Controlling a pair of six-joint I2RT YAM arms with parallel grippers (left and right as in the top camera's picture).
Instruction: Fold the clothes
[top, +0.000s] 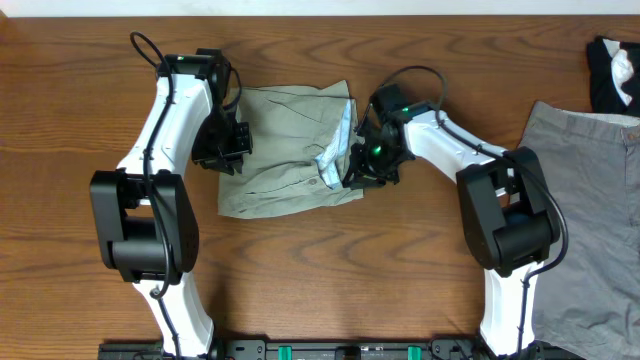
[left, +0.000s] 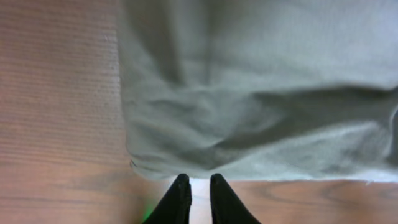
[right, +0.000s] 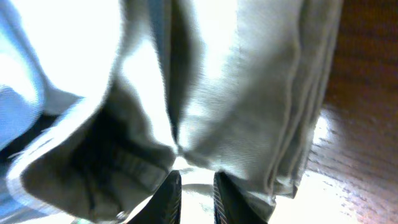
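Overhead: shorts (top: 285, 150), folded, lie flat on counter (top: 300, 280) between both arms, nearer far edge. Long axis runs approx. left–right, slightly tilted. Waistband w/ pale lining points to robot's right, opposite end to its left. Left tool (top: 232, 150) sits at that left end; right tool (top: 352, 170) at waistband end. Left wrist: fingers (left: 179, 196) nearly together, tips just at cloth edge; pinching or free, cannot tell. Right wrist: fingers (right: 168, 196) close-set, a fold of shorts at tips, not yet pinched. Grey garment (top: 590, 200) lies well apart, at far right.
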